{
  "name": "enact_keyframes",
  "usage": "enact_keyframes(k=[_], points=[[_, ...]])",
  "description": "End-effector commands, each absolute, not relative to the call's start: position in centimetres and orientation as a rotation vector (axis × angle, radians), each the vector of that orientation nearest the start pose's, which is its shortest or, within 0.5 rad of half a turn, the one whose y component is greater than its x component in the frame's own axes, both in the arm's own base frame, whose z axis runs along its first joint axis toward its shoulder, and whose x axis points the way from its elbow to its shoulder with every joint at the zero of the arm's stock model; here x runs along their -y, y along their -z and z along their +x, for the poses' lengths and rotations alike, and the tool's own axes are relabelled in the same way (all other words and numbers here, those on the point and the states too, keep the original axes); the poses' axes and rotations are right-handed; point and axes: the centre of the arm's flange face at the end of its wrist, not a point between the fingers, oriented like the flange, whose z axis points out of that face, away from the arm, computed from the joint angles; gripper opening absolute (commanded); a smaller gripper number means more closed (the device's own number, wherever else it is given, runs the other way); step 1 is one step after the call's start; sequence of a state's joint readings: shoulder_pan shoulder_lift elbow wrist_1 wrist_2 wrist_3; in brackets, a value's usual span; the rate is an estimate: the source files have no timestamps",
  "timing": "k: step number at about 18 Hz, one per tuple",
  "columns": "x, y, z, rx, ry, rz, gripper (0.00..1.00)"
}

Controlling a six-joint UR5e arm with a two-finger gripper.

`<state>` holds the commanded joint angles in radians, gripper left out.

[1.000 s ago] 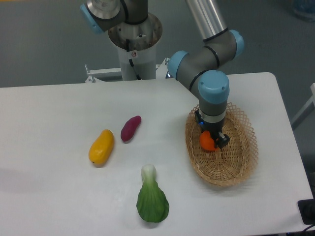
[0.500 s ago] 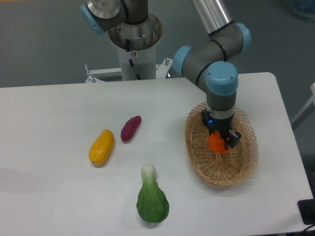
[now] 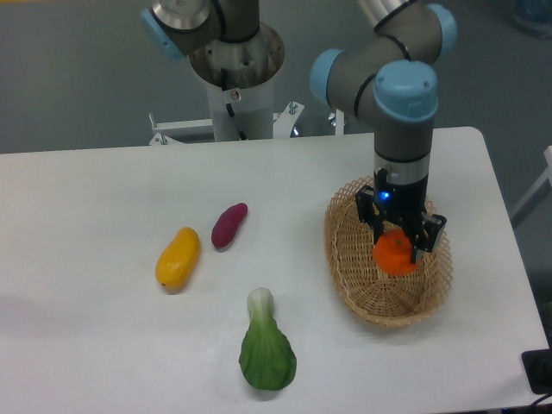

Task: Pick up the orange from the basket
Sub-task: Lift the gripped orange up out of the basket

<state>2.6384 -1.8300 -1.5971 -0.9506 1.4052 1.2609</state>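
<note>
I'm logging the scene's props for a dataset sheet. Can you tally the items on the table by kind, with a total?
Orange, held in the claw: 1
Yellow-orange mango-shaped fruit: 1
Purple sweet potato: 1
Green leafy bok choy: 1
Wicker basket: 1
Total: 5

Grey arm (image 3: 360,76), light-blue joint caps
</note>
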Motion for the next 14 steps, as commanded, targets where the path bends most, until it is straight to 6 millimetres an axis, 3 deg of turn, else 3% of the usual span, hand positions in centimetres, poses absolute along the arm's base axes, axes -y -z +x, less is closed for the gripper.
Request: enact_keyframes(k=[4, 9, 11, 14], points=[[-43.1, -44.6, -44.0, -0.326, -0.252, -2.804, 0.63], [-42.6, -44.2, -43.9, -0.328, -0.232, -2.817, 0.63], [-42.8, -45.0, -44.4, -0.330, -0.252, -2.810, 0.63], [-42.8, -44.2, -44.3, -0.331, -0.244, -2.813, 0.63]])
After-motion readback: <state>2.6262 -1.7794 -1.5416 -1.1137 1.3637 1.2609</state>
